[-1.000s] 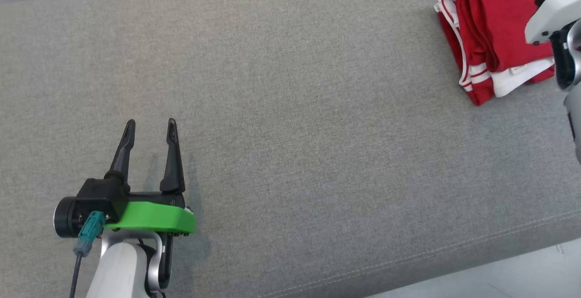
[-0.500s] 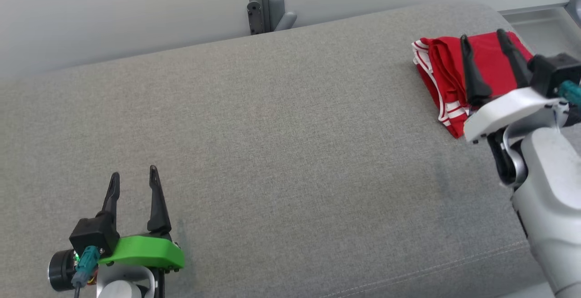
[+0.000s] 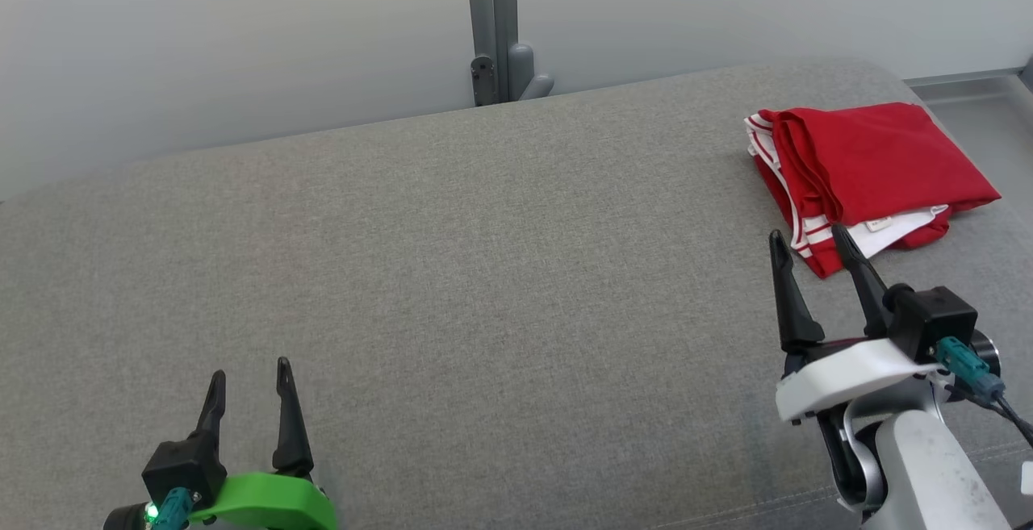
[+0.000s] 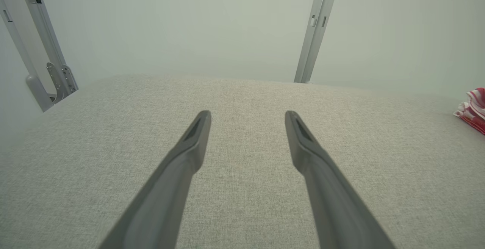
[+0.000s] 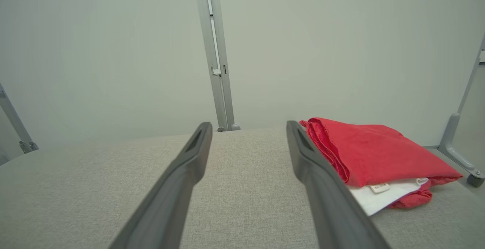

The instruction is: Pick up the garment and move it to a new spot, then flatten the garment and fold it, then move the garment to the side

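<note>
Head view: red garment (image 3: 867, 163) with white striped trim lies folded at the far right of the grey cushion (image 3: 484, 272), close to its right edge. Right gripper (image 3: 808, 233) sits just on the near side of it, fingers spread, nothing between them, tips close to the garment's near corner. Left gripper (image 3: 249, 369) is at lower left, fingers also spread and empty, well apart from the garment. Grey metal post (image 3: 494, 30) stands against the pale wall behind the cushion. Left wrist view: left gripper (image 4: 247, 113) is parted over bare cushion fabric; a sliver of the garment (image 4: 473, 108) shows at the right edge. Right wrist view: right gripper (image 5: 248, 124) is parted and holds nothing. The garment (image 5: 379, 150) lies just beyond the right-hand finger, with a white layer and a small label (image 5: 379, 187) showing under the red top fold.
</note>
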Controlling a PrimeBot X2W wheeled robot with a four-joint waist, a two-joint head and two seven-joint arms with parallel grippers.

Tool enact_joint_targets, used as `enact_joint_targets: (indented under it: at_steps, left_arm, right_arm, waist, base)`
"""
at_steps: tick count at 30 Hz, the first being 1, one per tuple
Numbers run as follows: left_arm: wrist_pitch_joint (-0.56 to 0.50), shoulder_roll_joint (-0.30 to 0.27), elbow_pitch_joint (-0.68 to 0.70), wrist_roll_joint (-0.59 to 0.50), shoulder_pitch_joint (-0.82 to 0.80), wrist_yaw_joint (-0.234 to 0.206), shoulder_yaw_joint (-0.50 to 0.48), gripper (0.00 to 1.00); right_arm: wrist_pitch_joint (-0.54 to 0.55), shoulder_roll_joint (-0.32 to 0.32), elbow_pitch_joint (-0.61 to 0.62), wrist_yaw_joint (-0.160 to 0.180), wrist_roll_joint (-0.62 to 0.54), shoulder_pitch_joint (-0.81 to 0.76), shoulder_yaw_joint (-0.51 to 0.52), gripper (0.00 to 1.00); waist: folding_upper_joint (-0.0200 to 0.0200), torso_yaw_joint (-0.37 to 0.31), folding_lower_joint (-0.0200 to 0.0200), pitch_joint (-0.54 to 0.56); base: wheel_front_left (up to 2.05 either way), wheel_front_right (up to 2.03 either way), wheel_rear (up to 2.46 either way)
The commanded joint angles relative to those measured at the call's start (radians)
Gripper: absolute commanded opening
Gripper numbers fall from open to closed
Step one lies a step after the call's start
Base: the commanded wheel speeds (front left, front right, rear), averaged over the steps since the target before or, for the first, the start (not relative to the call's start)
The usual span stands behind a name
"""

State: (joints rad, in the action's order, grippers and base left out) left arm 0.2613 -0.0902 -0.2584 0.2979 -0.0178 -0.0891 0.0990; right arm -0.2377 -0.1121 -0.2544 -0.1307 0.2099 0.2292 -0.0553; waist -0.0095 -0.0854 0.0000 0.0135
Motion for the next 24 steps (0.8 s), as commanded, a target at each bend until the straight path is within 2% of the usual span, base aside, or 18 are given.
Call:
enact_joint_targets:
  at_steps: [1, 9, 24]
  left_arm:
    - [0.004, -0.001, 0.006, -0.005, 0.022, 0.000, 0.001, 1.00]
    - [0.003, 0.009, 0.032, -0.019, 0.061, 0.003, 0.012, 1.00]
    - [0.003, 0.020, 0.050, -0.037, 0.082, 0.009, 0.026, 1.00]
  right_arm:
    - [0.017, 0.016, 0.039, 0.000, -0.022, -0.046, 0.017, 1.00]
    - [0.063, 0.057, 0.126, 0.000, -0.024, -0.162, 0.044, 1.00]
    - [0.045, 0.061, 0.091, 0.000, -0.001, -0.177, -0.006, 1.00]
  waist:
    - [0.0095, 0.007, 0.0000, 0.007]
    - [0.0095, 0.026, 0.0000, 0.010]
    - [0.0095, 0.045, 0.0000, 0.014]
  base:
    - [0.00, 0.00, 0.00]
    - [0.00, 0.00, 0.00]
    - [0.00, 0.00, 0.00]
